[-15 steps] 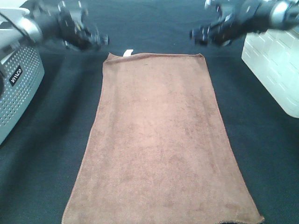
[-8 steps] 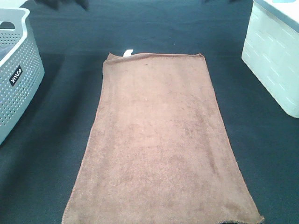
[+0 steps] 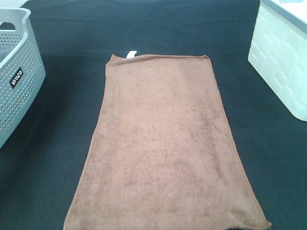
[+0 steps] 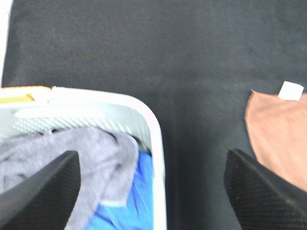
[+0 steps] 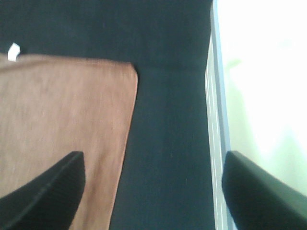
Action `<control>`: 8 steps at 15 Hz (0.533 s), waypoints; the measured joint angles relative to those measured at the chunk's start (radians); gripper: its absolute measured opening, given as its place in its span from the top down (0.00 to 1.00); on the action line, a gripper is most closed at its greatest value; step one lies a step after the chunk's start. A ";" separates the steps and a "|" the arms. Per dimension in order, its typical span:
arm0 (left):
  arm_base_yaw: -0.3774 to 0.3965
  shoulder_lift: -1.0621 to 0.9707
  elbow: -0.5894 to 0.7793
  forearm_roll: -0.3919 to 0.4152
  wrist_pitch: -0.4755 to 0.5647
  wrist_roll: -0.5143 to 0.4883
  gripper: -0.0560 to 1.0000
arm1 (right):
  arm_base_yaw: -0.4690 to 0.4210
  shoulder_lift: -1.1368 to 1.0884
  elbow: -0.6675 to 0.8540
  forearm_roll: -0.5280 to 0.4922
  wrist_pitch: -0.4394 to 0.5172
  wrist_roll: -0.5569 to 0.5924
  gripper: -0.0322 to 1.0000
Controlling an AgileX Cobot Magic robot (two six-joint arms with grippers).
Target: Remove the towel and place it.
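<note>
The left gripper (image 4: 153, 191) stands wide apart, its two dark fingers (image 4: 43, 191) spread with nothing between them, hanging above the rim of the grey basket (image 4: 156, 143) and the dark table cloth (image 4: 144, 48). The right gripper (image 5: 153, 191) is likewise wide apart and empty, one finger over the towel (image 5: 62, 120), the other by the white bin (image 5: 259, 96). Neither touches anything

One towel (image 3: 163, 143) lies flat and spread out in the middle of the table, long side running near to far, its small white tag (image 3: 131, 53) at the far left corner. One perforated grey basket (image 3: 19, 81) sits at the left, one white bin (image 3: 280, 57) at the right, both well apart from the towel

Inside the basket, grey cloth (image 4: 81, 153) and blue cloth (image 4: 129, 201) are bunched; how many pieces cannot be told. From the high camera neither arm shows, and the towel's near edge, the basket and the bin are cut off
</note>
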 joint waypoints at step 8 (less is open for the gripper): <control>0.000 -0.689 0.851 -0.031 -0.102 0.007 0.22 | 0.000 -0.714 0.787 -0.010 -0.048 0.067 0.27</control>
